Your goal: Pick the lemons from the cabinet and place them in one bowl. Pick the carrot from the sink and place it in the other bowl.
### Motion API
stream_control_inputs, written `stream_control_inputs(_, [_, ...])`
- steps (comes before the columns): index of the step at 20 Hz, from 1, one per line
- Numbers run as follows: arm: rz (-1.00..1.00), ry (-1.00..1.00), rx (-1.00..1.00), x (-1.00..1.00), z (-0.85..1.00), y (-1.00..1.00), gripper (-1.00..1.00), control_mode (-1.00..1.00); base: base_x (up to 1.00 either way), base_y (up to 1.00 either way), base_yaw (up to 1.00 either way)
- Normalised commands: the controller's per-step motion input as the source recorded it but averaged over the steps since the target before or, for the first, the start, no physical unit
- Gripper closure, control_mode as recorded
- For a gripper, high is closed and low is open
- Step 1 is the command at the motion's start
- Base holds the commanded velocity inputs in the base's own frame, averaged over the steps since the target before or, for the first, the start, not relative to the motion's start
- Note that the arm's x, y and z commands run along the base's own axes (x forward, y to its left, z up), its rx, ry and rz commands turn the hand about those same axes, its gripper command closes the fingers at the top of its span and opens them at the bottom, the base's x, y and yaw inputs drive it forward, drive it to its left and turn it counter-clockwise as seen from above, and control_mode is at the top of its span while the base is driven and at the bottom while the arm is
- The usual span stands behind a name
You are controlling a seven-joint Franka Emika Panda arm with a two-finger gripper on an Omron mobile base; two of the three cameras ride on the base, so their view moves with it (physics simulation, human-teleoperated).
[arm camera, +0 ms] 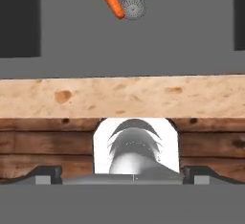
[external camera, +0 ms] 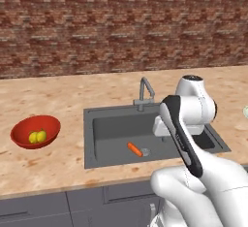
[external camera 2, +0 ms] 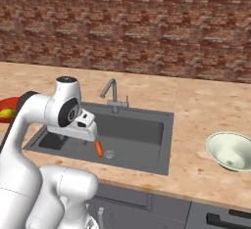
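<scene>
Claw (arm camera: 122,180) released, poised above sink (external camera: 111,129). Carrot (external camera: 134,149) lying beside drain (external camera: 145,152). Lemons (external camera: 37,136) in red bowl (external camera: 29,126); pale bowl (external camera 2: 220,142) on counter (external camera 2: 206,110).

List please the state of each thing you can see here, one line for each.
lemons: both in the red bowl
carrot: lying in the sink, beside the drain
pale bowl: empty, on the counter
faucet: no water running
gripper: fingers open, holding nothing
</scene>
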Motion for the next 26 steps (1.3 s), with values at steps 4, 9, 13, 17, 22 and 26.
stream_control_inputs(4, [0.00,-0.08,-0.08,0.52,-0.73,0.01,-1.00,-1.00,0.00,0.00,0.00])
stream_control_inputs(9, [0.00,-0.19,0.00,0.26,-0.58,0.11,-1.00,-1.00,0.00,0.00,0.00])
stream_control_inputs(13, [0.00,-0.37,0.02,-0.03,-0.04,0.20,-1.00,-1.00,0.00,0.00,0.00])
stream_control_inputs(17, [0.00,-0.25,0.00,0.00,0.09,0.22,-1.00,-1.00,0.00,0.00,0.00])
stream_control_inputs(22, [0.00,-0.01,0.00,0.27,0.00,0.03,-1.00,-1.00,0.00,0.00,0.00])
stream_control_inputs(26, [0.00,0.00,0.00,0.72,-0.01,0.00,-1.00,-1.00,0.00,0.00,0.00])
